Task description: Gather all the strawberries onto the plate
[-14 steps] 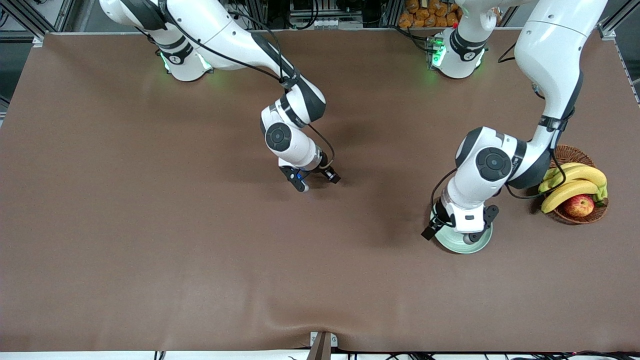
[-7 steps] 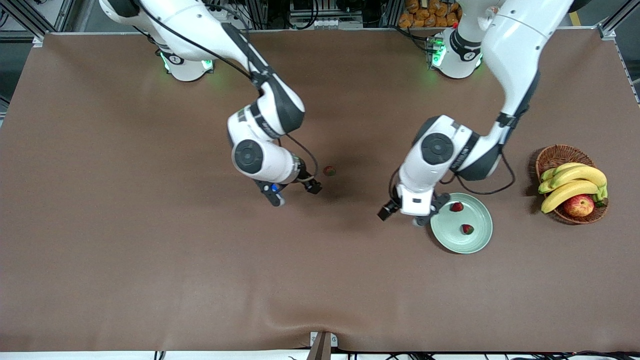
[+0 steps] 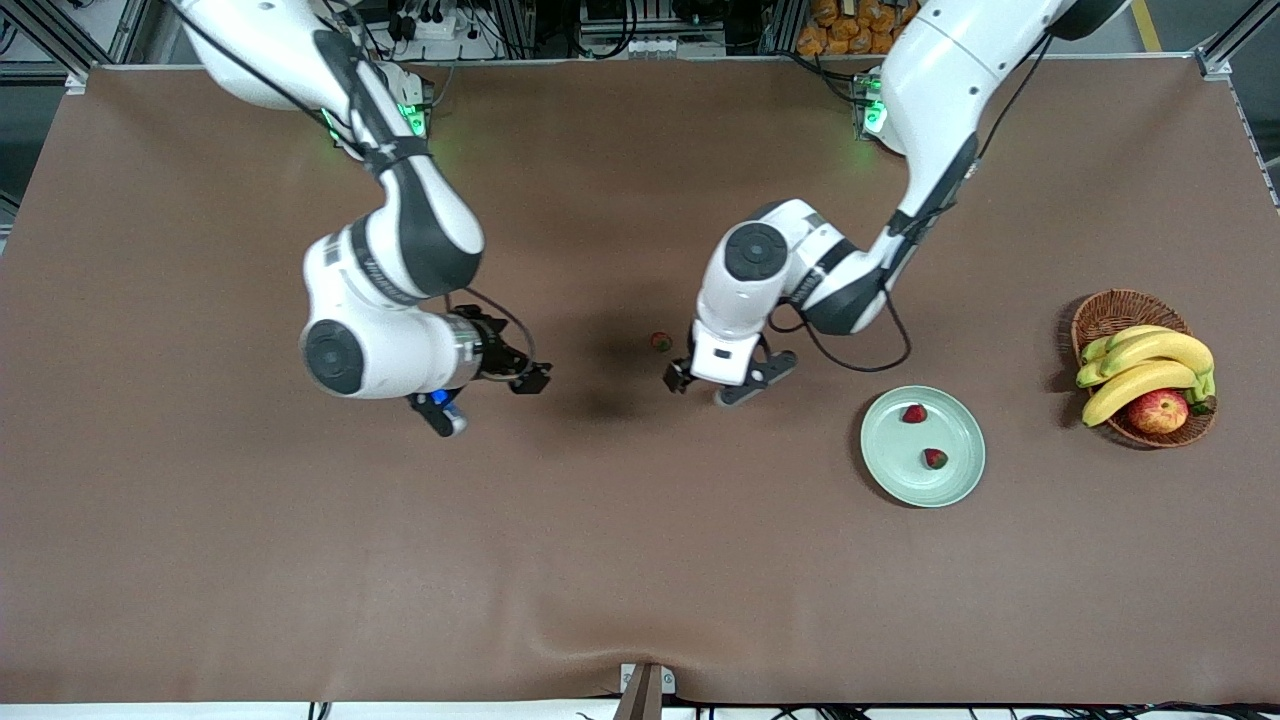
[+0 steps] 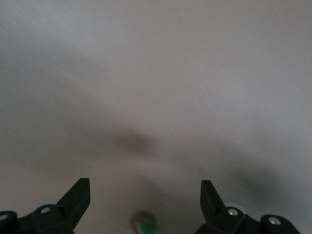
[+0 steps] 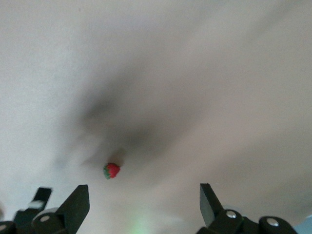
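red strawberry (image 3: 660,342) lies bare; left claw (image 3: 722,386) now beside it.

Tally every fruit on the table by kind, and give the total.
Strawberries: 3, two on the plate, one on the table
Bananas: 3, as far as the bunch shows
Apple: 1
Total: 7

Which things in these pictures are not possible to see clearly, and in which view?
- Left wrist view: the loose strawberry is blurred and cut off by the picture's edge; the left pincer shows only its tips.
- Front view: the apple in the basket is partly covered by the bananas.
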`<state>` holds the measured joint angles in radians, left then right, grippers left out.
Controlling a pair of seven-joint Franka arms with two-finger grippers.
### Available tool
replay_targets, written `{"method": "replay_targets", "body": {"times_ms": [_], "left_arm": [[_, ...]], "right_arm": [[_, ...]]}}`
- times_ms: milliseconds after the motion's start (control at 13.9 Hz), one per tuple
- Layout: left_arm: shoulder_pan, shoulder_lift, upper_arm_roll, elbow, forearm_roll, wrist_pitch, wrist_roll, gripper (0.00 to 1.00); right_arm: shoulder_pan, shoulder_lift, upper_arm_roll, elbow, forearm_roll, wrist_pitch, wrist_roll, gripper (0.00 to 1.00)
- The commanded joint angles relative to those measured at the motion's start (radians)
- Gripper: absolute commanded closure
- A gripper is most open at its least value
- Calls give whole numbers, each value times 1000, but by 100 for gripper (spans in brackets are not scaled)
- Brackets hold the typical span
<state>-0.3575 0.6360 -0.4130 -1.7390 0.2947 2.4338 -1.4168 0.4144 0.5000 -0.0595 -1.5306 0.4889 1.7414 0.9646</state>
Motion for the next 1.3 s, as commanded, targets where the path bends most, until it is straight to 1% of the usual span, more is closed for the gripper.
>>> {"method": "replay_targets", "body": {"times_ms": [0,144,289,433,505,577,649,794,866,938,1010,1154,1226], "left_arm": [[-72,65,14,76,26,-10,1,0],[-113,85,17,82,30,-12,1,0],[-121,103,22,75,32,-18,-1,0],[-129,114,22,75,34,-67,2,0],[-132,117,22,70,34,-78,2,0],[-132,120,23,70,34,-87,7,0],[-132,123,22,70,34,-90,24,0],[-132,131,23,70,34,-91,33,0],[-133,134,23,70,34,-91,38,0],[-133,134,23,70,34,-91,38,0],[-133,134,22,72,34,-91,39,11],[-133,136,22,72,34,-91,42,40],[-133,136,22,72,34,-93,42,69]], "right_arm": [[-84,-58,12,-19,-24,-72,-114,0],[-149,-75,17,-19,-58,-106,-197,0],[-212,-87,23,-13,-59,-143,-285,0],[-264,-92,24,27,-64,-186,-348,0],[-281,-92,26,47,-87,-209,-377,0],[-302,-94,41,61,-126,-233,-406,0],[-342,-95,79,78,-168,-252,-429,0],[-445,-98,199,96,-242,-261,-445,0],[-460,-106,229,96,-275,-261,-445,0],[-456,-141,231,93,-311,-261,-463,0],[-450,-182,231,83,-350,-260,-531,0],[-459,-271,221,40,-360,-254,-721,0],[-460,-311,207,20,-360,-253,-748,0]]}}
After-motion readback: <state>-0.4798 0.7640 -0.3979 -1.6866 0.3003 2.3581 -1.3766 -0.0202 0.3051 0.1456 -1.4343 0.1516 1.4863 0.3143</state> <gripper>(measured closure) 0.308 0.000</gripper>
